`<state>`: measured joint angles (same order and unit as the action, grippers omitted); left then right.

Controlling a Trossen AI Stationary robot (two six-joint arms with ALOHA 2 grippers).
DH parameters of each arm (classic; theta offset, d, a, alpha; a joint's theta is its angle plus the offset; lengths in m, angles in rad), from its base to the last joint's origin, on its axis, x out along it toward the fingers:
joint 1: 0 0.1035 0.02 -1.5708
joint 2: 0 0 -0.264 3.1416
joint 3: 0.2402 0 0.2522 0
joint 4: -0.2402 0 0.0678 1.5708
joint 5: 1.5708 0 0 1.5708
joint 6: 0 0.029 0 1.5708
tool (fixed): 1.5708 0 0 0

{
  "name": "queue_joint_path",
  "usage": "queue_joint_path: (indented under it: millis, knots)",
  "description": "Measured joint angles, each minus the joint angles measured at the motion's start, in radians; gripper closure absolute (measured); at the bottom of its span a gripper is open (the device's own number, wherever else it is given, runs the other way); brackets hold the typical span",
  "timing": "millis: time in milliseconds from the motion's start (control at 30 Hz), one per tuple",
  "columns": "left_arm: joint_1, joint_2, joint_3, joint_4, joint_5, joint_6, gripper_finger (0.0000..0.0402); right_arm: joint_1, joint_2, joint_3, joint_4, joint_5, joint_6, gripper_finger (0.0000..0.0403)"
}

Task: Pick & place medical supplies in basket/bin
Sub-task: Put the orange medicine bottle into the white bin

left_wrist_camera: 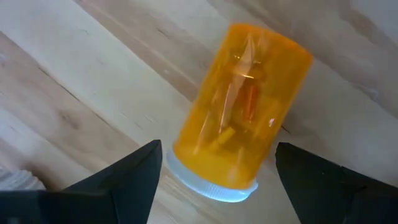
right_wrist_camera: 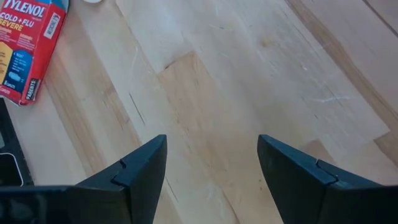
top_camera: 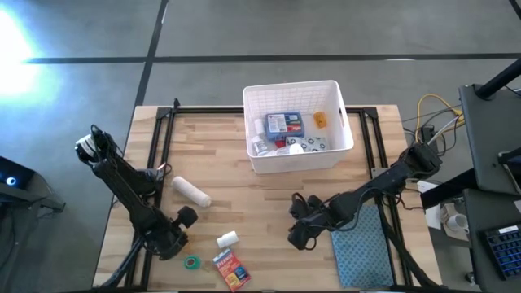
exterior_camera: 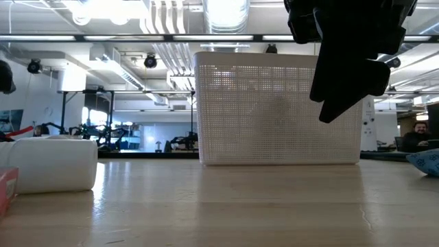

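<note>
Lying near left hand (left_wrist_camera: 214, 171): orange vial (left_wrist_camera: 239, 112), gauze roll (top_camera: 190, 191), Tylenol box (top_camera: 230, 269).

The red medicine box (right_wrist_camera: 30, 46) lying on the wooden surface (right_wrist_camera: 236, 81) read "TYLENOL", "COLD + FLU" and "SEVERE". Its smaller print was too fine to read.

A: The small items inside the white slotted plastic basket (top_camera: 346, 130) are too small to tell apart.

B: In the right wrist view, the picture's edge cuts off the red cardboard medicine box (right_wrist_camera: 30, 50).
</note>
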<state>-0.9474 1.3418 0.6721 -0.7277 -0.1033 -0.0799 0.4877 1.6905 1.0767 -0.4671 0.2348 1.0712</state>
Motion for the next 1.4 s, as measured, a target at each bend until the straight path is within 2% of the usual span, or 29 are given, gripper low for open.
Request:
queue_joint_path:
  millis: [467, 733, 900, 1067, 1233, 1333, 1400]
  knots:
    - [0.0, 0.0, -0.011, 0.045, 0.0, -0.029, 0.0189, 0.0, 0.0, 0.0, 0.0, -0.003, 0.053, 0.0163]
    - [0.008, 0.0, 0.036, -0.019, -0.003, -0.322, 0.02, 0.0, 0.0, 0.0, 0.0, -0.003, 0.054, 0.0163]
    - [0.02, 0.0, 0.112, -0.165, -0.008, -0.522, 0.02, 0.0, 0.0, 0.0, 0.0, -0.003, 0.048, 0.0163]
    - [0.066, 0.0, 0.243, -0.314, -0.016, -0.72, 0.02, 0.0, 0.0, 0.0, 0.0, -0.005, 0.045, 0.0163]
    - [0.185, 0.0, 0.417, -0.454, -0.173, -0.822, 0.02, 0.0, 0.0, 0.0, 0.001, -0.04, -0.006, 0.0163]
    - [0.309, 0.0, 0.524, -0.481, -0.304, -0.803, 0.02, 0.0, 0.0, 0.0, 0.001, -0.063, -0.038, 0.0163]
    - [0.407, 0.0, 0.602, -0.473, -0.38, -0.737, 0.02, 0.001, 0.0, 0.0, 0.001, -0.064, -0.047, 0.0163]
